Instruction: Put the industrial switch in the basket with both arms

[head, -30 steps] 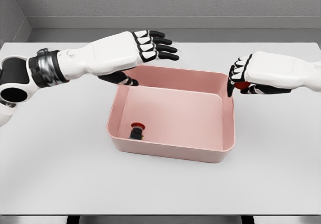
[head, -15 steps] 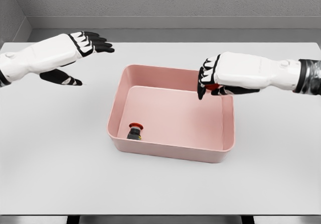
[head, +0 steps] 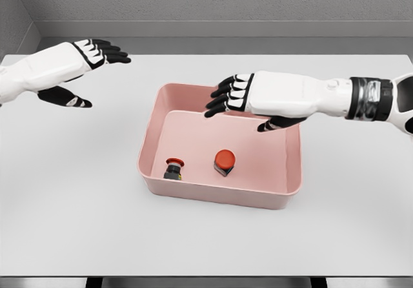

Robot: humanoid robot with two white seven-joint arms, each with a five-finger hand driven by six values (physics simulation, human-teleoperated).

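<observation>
We see two round red-capped industrial switches (head: 224, 161) with dark bodies lying on the smooth floor of the rounded pink basket (head: 289, 186), the right hand (head: 253, 97) spread empty above it, the left hand (head: 76, 63) open over the matte grey table (head: 77, 223).

left hand (head: 77, 65): fingers spread, raised | right hand (head: 248, 101): fingers spread, extended

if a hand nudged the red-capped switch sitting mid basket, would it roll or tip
The switch looks rigid, probably no flexing. Its wide red cap over a narrower dark body suggests it may tip. The pink basket walls would likely stop any rolling.
</observation>
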